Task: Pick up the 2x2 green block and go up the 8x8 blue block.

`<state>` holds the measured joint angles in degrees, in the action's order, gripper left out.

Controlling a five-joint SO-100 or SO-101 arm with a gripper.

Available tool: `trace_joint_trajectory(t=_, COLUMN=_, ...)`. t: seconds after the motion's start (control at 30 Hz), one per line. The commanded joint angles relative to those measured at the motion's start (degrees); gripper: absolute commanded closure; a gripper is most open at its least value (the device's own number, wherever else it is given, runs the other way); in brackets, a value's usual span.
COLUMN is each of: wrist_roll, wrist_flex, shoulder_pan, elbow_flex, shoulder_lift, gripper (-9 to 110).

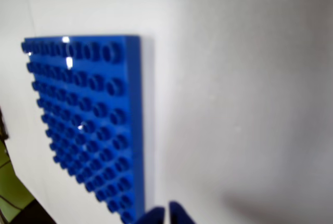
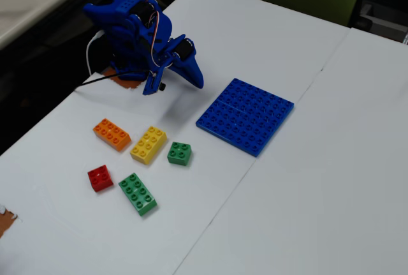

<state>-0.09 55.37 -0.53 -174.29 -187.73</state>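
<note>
With the gripper empty and its jaws nearly closed, open them and descend squarely over the 2x2 green block.

The fixed view looks down at an angle from high beside the white table, taking in arm, bricks and the 8x8 blue block, while the wrist view sits close and low, sharing only that block at left.
</note>
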Motion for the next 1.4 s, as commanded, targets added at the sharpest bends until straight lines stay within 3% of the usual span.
trace_joint_trajectory(t=0.0, wrist_roll=-0.7, wrist_flex=-0.88, shoulder_pan=-0.53, elbow_flex=-0.35, shoulder_lift=-2.55, gripper=101)
trace_joint_trajectory(t=0.7, wrist_roll=-2.02, wrist_flex=-0.79, shoulder_pan=-0.79, elbow_flex=-0.35, shoulder_lift=-2.55, gripper=101)
trace_joint_trajectory(t=0.73, wrist_roll=-4.39, wrist_flex=-0.79, shoulder_pan=-1.05, elbow_flex=-0.35, shoulder_lift=-2.55, gripper=101)
trace_joint_trajectory(t=0.8, wrist_roll=-25.66, wrist_flex=-2.02, shoulder_pan=-1.23, elbow_flex=-0.88, shoulder_lift=-2.55, gripper=101)
trace_joint_trajectory(t=1.07, wrist_roll=-82.44, wrist_flex=5.98, shoulder_pan=2.55, elbow_flex=3.96, shoulder_lift=-2.55, gripper=101)
trace_joint_trajectory(t=1.23, wrist_roll=-85.96, wrist_flex=12.92, shoulder_pan=5.62, elbow_flex=12.3, shoulder_lift=-2.55, gripper=98)
trace_joint_trajectory(t=1.37, wrist_roll=-75.41, wrist_flex=15.56, shoulder_pan=5.62, elbow_flex=21.18, shoulder_lift=2.81, gripper=95)
